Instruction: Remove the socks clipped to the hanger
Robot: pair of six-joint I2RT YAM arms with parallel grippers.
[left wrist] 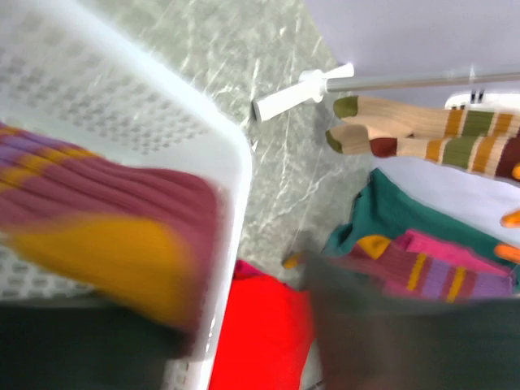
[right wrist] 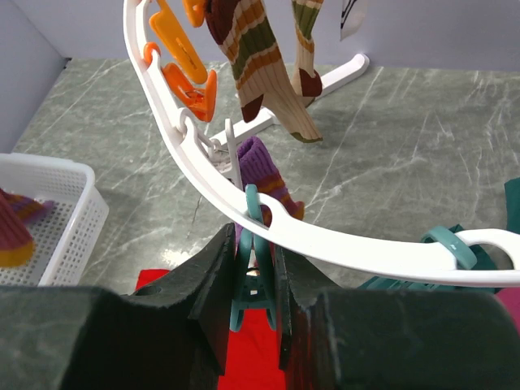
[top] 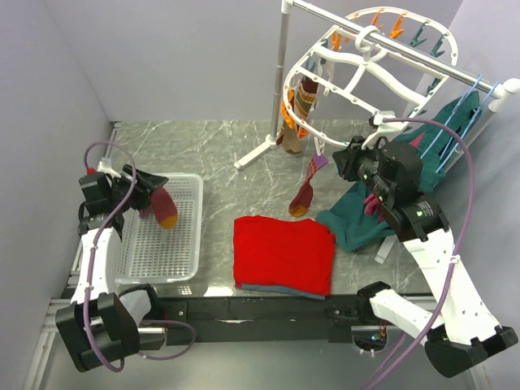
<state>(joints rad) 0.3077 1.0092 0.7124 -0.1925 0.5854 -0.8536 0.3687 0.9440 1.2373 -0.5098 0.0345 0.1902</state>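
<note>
Nearest me, at about nine o'clock, my left gripper hangs over the white basket. Its fingers stand apart. A maroon sock with an orange toe is just below them, above the basket floor. It is blurred in the left wrist view, so I cannot tell whether it touches a pad. I judge that sock as good as delivered: one off the hanger.

Further out, at about one o'clock, my right gripper is pressed onto a teal peg that dangles from the rim of the white hanger. A maroon-purple sock hangs from that rim just beyond the peg, its toe well clear of the table. I cannot tell for certain that this peg is the one holding it. That sock is not yet free, and I take it for the one in hand.

Farthest, at twelve o'clock beside the rack's upright, the tan-brown striped socks, at least two, are clipped under orange pegs, untouched. So the job looks less than half done.
</note>
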